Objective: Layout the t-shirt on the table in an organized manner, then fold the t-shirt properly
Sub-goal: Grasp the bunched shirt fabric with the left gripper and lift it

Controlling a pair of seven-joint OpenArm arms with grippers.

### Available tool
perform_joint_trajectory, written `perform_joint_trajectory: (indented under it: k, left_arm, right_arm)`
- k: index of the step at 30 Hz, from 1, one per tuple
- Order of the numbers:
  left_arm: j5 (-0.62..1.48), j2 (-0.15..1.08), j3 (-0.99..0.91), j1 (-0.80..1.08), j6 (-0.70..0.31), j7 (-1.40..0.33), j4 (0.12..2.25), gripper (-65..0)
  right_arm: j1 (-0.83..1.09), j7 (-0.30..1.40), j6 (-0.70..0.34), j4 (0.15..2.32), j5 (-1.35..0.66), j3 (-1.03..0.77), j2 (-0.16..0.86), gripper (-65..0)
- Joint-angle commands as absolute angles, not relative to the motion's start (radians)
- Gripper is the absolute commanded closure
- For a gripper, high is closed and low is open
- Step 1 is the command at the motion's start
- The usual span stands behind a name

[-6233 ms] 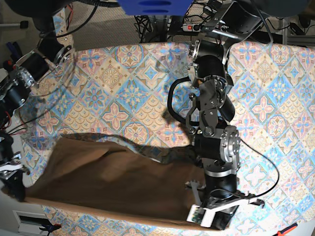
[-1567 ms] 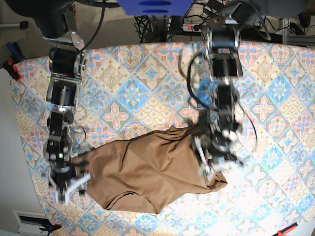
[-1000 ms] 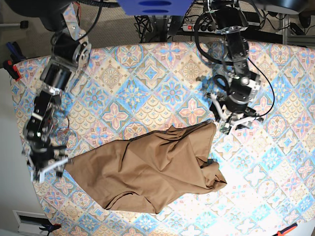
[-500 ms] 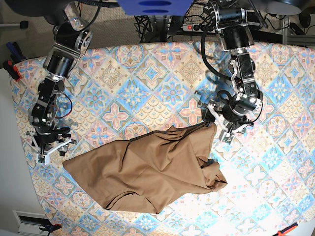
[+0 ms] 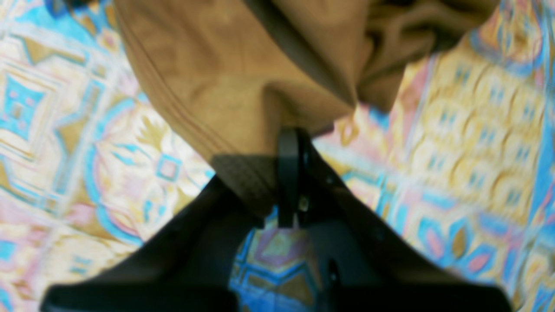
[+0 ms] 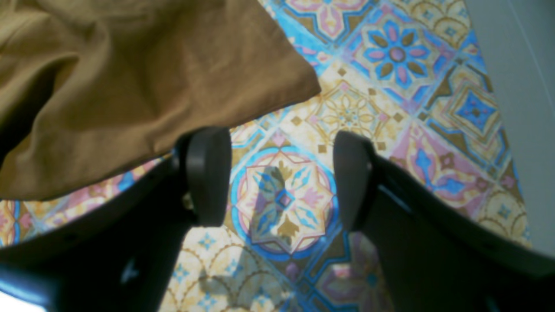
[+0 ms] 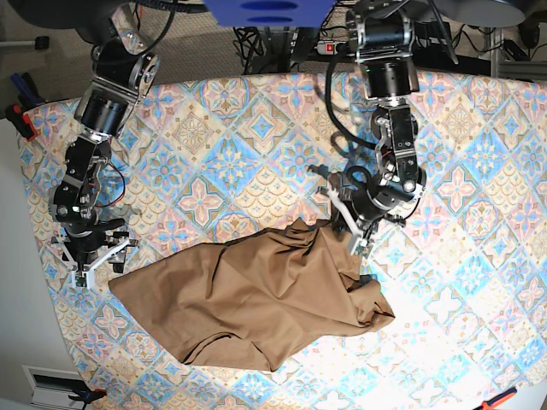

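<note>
Tan t-shirt hem between left jaws

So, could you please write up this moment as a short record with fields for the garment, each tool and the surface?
garment: tan-brown t-shirt, crumpled, not yet laid flat
left tool: shut on the t-shirt's edge near a corner
right tool: open, empty, just beside the t-shirt's opposite corner, over bare cloth
surface: table under a pastel diamond-tile floral cloth
fold: not started
</note>
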State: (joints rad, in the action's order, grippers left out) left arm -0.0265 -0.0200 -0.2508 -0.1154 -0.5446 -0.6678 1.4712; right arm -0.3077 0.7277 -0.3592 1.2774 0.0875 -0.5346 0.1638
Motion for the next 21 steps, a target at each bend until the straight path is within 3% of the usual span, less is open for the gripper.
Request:
perform_joint_trajectory:
  k: [1, 4, 11, 16, 21]
  left_arm:
    - [-0.008, -0.038, -0.248, -0.122, -0.55, -0.638, 1.544, 0.0]
    - [-0.01, -0.068, -0.222, -0.074, -0.553, -0.677, 1.718, 0.0]
    - [0.001, -0.073, -0.084, -0.048, -0.553, -0.995, 2.118, 0.0]
    - [-0.005, -0.073, -0.064, -0.051, -0.545, -1.052, 2.121, 0.0]
    - [-0.004, -0.071, -0.211, -0.174, -0.515, -1.079, 1.986, 0.0]
  right_arm:
    - [-0.337, 0.702, -0.36, 1.291, 0.079, -0.535, 0.177, -35.5]
    - [-0.335, 0.7, -0.361, 1.291, 0.079, -0.535, 0.177, -35.5]
    - [-0.335, 0.704, -0.363, 1.29, 0.079, -0.533, 0.177, -35.5]
    - [-0.334, 0.704, -0.363, 1.29, 0.081, -0.53, 0.174, -35.4]
    - [-0.334, 0.707, -0.363, 1.29, 0.082, -0.53, 0.174, -35.4]
